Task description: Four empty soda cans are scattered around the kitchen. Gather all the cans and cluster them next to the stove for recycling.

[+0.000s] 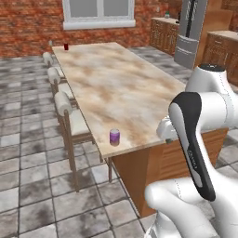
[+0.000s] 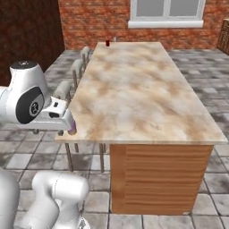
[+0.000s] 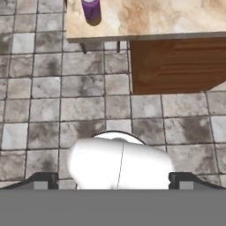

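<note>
We're basically just starting: the purple can (image 1: 115, 137) is sitting near the island counter (image 1: 125, 88) corner, a red can (image 1: 66, 47) at the far end, well apart. Our gripper (image 3: 113, 183) is hanging spread wide, holding nothing. We're seeing no stove, no containers here.

Beige marbled island counter (image 1: 125, 88) with purple can (image 1: 114, 137), far red can (image 1: 66, 47).
</note>
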Robot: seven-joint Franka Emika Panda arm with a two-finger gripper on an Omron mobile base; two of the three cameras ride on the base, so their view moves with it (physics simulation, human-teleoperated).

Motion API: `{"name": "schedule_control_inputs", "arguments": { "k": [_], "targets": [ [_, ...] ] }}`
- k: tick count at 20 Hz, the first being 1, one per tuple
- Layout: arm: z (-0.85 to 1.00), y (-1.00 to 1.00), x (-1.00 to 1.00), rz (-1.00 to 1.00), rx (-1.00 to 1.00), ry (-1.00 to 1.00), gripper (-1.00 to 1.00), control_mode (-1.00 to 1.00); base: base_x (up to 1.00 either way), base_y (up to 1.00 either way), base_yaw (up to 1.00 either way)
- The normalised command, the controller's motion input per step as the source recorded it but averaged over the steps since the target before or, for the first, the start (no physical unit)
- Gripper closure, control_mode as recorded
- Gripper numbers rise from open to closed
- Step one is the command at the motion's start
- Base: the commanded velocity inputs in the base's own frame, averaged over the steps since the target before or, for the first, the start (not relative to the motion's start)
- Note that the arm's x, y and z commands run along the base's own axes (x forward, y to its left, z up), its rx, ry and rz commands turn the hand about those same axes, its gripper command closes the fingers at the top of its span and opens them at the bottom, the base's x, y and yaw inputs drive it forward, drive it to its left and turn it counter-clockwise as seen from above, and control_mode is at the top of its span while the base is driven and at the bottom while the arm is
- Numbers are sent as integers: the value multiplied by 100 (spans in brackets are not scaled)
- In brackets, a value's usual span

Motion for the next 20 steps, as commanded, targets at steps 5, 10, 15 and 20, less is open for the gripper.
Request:
{"name": "schedule_control_inputs", "arguments": {
  "k": [5, 10, 15, 20],
  "targets": [
    [0, 0, 0, 0, 0, 0, -100, 100, 2, 51, 16],
    [0, 0, 0, 0, 0, 0, -100, 100, 1, 12, 23],
    [0, 0, 0, 0, 0, 0, -100, 100, 16, -2, 31],
    [0, 0, 0, 0, 0, 0, -100, 100, 17, -20, 31]
  ]
}}
